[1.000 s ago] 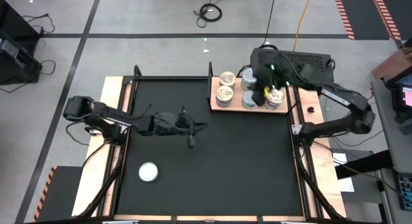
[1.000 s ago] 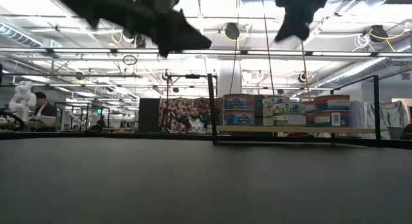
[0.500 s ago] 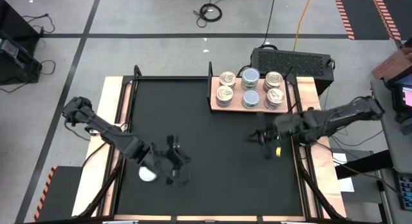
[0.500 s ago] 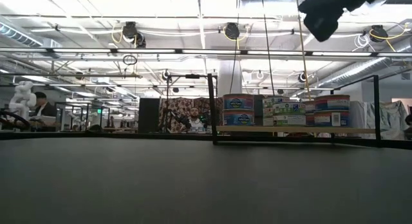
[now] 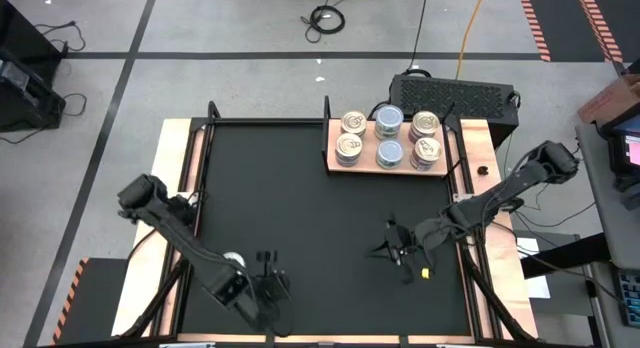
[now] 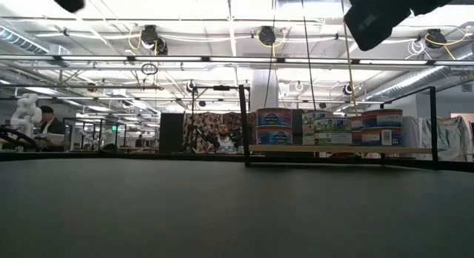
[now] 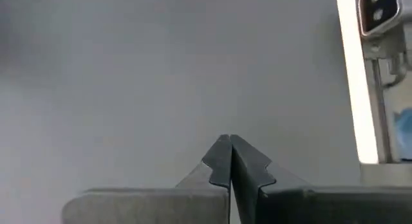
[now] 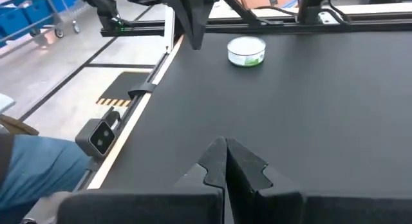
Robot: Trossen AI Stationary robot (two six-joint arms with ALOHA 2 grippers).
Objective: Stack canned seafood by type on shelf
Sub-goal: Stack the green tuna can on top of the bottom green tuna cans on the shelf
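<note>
While six stacks of flat round seafood tins (image 5: 387,138) already sit on the light-brown wooden shelf board (image 5: 330,158), you have one silvery-lidded tin (image 8: 246,51) left well away on the black mat, beside the closed, empty left gripper (image 5: 268,288); right gripper (image 5: 392,245) closed, empty.

Black mat (image 5: 330,228) fills the table, wooden strips (image 5: 176,148) along its sides. Off the table at one o'clock sits a dark box (image 5: 452,92), a coiled cable (image 5: 326,19) on the floor at twelve. Low view: a seated person (image 6: 220,139) and another person (image 6: 49,123) far back.
</note>
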